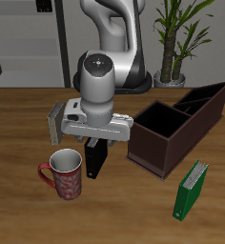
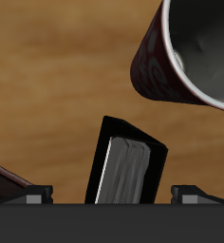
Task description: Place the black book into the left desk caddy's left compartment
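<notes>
The black book (image 1: 93,160) stands upright on the table beside the red mug (image 1: 65,174). My gripper (image 1: 95,143) hangs straight over the book, open, with a finger on each side of its top edge and not touching it. In the wrist view the book (image 2: 128,173) shows end-on between the two fingertips (image 2: 30,196), with gaps on both sides. The left desk caddy (image 1: 172,133), a long dark maroon box with dividers, lies empty on the table beside the book, its large square section nearest the book.
The red mug (image 2: 185,52) stands close beside the book. A green book (image 1: 192,189) stands near the table's front edge, in front of the caddy. A potted plant (image 1: 174,43) stands behind the table.
</notes>
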Motion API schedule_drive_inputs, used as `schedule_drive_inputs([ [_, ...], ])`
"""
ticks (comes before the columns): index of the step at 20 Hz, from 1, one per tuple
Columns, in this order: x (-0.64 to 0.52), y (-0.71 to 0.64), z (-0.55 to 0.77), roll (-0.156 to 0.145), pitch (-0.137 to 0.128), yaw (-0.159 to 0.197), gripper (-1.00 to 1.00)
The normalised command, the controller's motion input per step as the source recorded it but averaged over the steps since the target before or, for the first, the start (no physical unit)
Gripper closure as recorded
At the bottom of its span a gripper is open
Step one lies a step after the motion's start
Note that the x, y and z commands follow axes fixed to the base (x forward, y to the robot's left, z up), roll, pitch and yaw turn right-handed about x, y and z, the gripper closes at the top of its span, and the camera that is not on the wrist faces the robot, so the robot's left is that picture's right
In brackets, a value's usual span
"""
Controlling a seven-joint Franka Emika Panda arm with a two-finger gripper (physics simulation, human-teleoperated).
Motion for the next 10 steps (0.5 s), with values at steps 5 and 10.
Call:
schedule_drive_inputs([
  [5,-0.03,-0.05,-0.18,-0.011,0.025,-0.041,1.00],
  [10,-0.03,-0.04,-0.03,-0.012,0.001,-0.024,1.00],
])
